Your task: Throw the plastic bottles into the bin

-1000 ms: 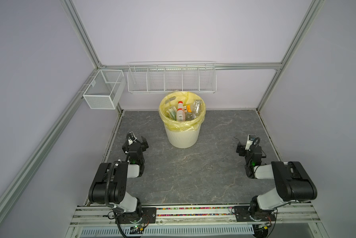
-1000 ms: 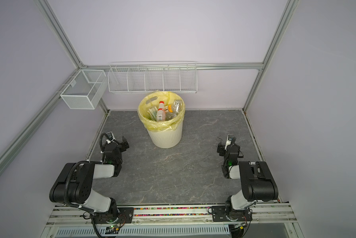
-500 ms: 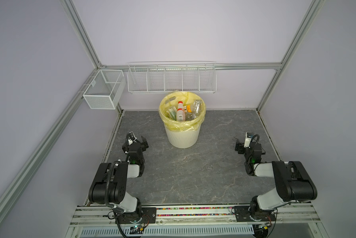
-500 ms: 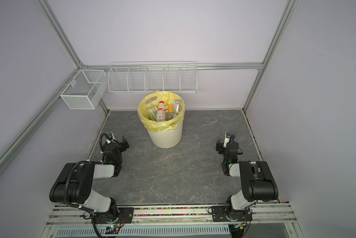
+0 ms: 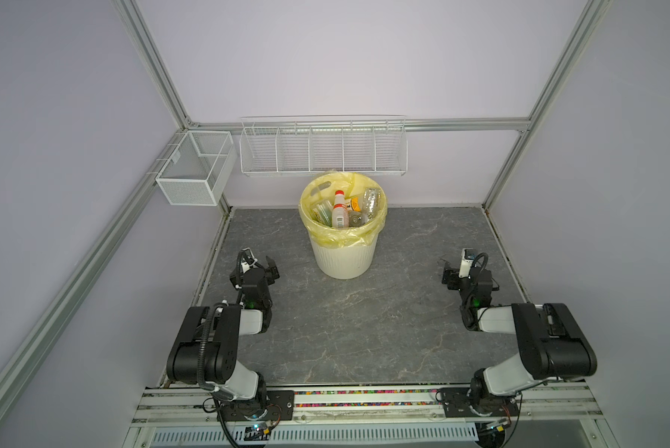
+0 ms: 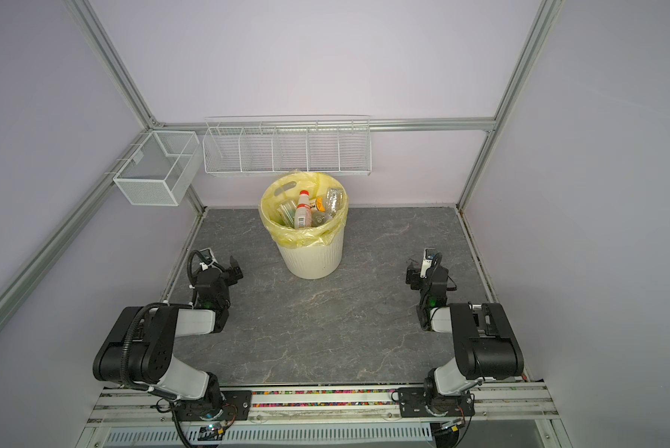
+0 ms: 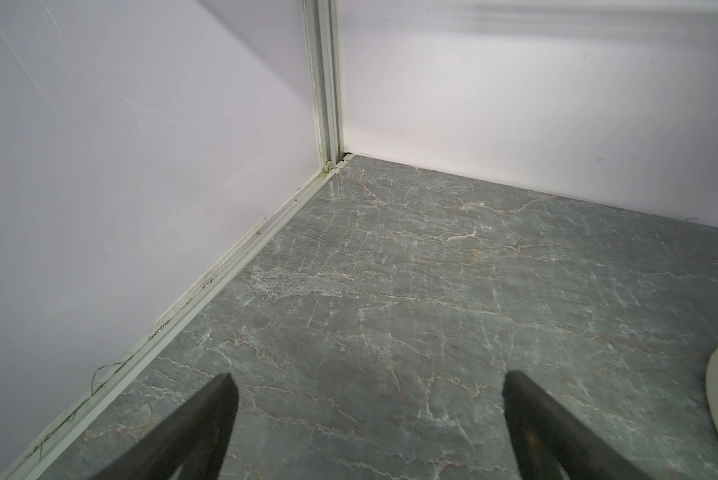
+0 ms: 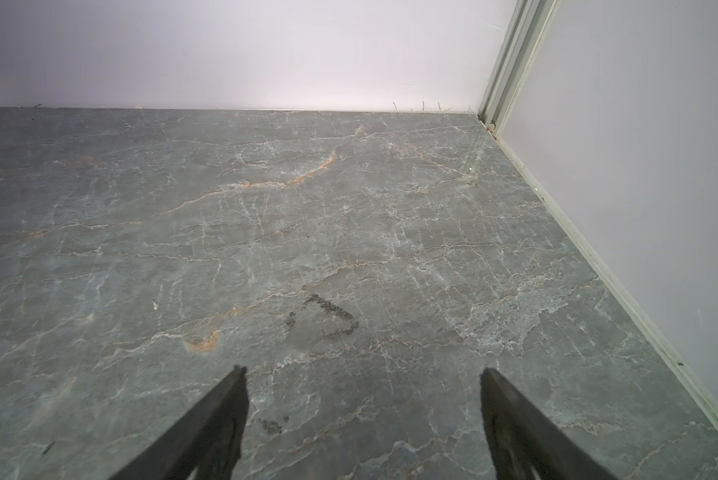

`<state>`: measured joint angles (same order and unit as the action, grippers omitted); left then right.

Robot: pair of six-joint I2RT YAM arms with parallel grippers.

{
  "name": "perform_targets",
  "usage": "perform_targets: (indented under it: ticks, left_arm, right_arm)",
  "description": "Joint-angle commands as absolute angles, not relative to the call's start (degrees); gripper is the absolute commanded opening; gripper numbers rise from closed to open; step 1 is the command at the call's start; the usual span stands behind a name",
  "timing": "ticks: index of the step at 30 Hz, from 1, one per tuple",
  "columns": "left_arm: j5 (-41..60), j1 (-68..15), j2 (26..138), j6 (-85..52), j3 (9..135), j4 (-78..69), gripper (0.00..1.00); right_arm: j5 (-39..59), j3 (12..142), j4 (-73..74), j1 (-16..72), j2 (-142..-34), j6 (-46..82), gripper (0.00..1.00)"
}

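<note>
Plastic bottles [image 5: 339,212] are lying heaped inside the bin [image 5: 343,258] at the back of the worktop [image 5: 364,322]. None is showing on the slab in both top views. Left gripper [image 7: 367,382] and right gripper [image 8: 363,376] are hovering low near the side walls, jaws released and holding nothing. Over the last second only the right wrist is shifting slightly inward, while the left arm is staying put. Judgement: the task is looking finished and the arms are parking.

The bin [image 5: 343,260] at the table's [image 5: 364,329] back edge
The bottles [image 5: 338,212] lie inside it; left gripper [image 7: 367,380] near the left edge, right gripper [image 8: 363,374] near the right edge, both before the bin.
</note>
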<state>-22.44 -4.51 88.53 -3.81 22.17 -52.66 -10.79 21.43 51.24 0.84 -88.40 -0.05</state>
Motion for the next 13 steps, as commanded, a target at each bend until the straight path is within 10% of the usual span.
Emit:
perform_targets:
  ticks: [1,13]
  left_arm:
    - [-21.8,-4.3,89.0,-2.9,21.7,-54.0,0.99]
    - [-21.8,-4.2,89.1,-2.9,21.7,-54.0,0.99]
  right_arm:
    - [-10.2,21.4,51.1,1.0,-87.9,-1.3,0.88]
    - [-10.3,21.5,51.0,1.0,-87.9,-1.3,0.88]
